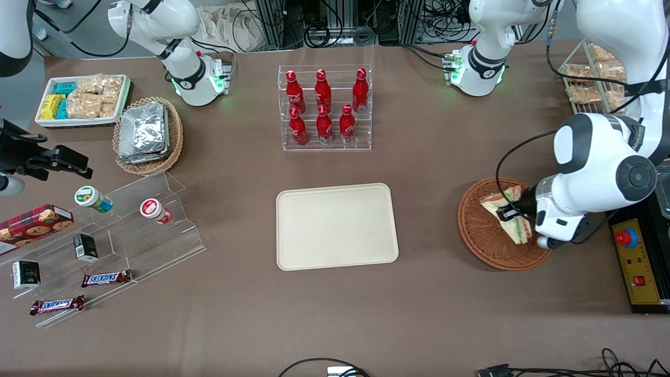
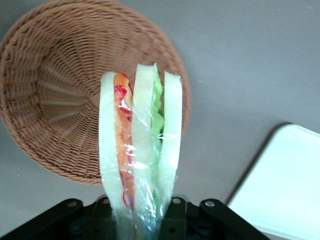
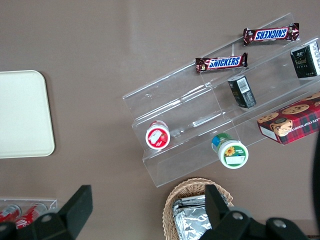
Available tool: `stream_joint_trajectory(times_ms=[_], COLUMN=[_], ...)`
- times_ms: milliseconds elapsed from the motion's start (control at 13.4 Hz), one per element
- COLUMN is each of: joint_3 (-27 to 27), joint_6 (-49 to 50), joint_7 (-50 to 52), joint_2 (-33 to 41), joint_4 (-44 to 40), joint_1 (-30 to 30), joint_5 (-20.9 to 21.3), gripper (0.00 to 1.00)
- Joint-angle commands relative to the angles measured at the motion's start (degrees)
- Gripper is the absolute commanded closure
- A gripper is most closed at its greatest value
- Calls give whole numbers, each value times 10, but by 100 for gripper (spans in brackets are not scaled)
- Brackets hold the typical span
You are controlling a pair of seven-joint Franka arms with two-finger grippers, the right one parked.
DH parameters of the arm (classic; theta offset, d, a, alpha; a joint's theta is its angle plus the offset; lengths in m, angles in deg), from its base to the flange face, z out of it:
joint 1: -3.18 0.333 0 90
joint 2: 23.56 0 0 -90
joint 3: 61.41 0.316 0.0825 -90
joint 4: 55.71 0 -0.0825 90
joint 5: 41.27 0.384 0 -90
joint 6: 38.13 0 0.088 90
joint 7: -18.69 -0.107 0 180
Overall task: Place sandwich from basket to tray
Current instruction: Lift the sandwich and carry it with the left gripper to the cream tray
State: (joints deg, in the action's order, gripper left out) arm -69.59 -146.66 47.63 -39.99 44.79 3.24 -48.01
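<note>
Halfway: gripper [image 1: 512, 213] clamping sandwich [image 2: 140, 150], hanging above basket [image 1: 484, 235] at right of frame; carrying to tray [image 1: 335, 225] remaining.

One sandwich [image 1: 515, 220] is clamped in the single working end effector [image 1: 509, 213], above one reddish-brown basket [image 1: 479, 230]. Away from the end effector, toward the parked arm: one cream tray [image 1: 336, 225], six red bottles [image 1: 323, 106] in one clear rack, two Snickers bars [image 1: 106, 278], two small dark boxes [image 1: 85, 247], two round-lidded cups [image 1: 155, 210] and one cookie box [image 1: 34, 222].
</note>
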Motion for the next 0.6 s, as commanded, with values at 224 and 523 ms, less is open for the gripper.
stream_joint_trajectory(times_ms=[224,523], joint_3=[4,3], joint_6=[33,29], joint_7=[17,49], joint_2=[-75,-146], joint_4=[-116,-166], joint_1=[-98,-165], joint_5=[-2,-8], gripper=[87,88])
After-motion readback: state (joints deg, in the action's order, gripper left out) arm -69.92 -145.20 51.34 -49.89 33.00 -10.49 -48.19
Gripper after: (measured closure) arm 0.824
